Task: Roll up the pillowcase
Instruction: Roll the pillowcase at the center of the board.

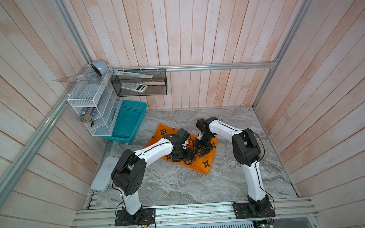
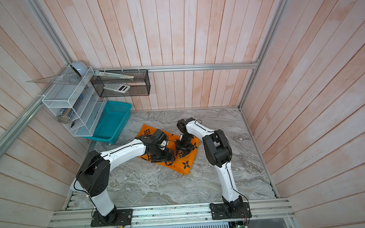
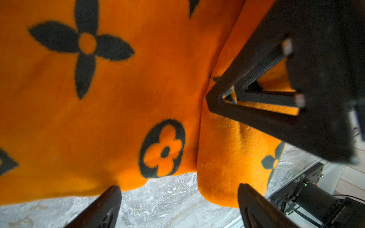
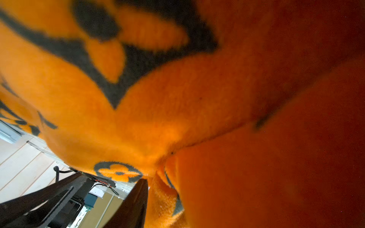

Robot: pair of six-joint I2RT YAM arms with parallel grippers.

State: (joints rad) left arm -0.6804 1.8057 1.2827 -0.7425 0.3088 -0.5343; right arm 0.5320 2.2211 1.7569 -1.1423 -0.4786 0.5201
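Only from left wrist: left hand wide open over pillowcase edge; right hand grip unclear everywhere

1. The left arm reaches forward with its wrist bent down. The left gripper has its jaws spread wide.
2. The right arm folds back inward, wrist pointing down. The right gripper is closed partway on a raised fold of the pillowcase, which presses against its one visible finger.
3. The right gripper sits just ahead of the left fingertips.
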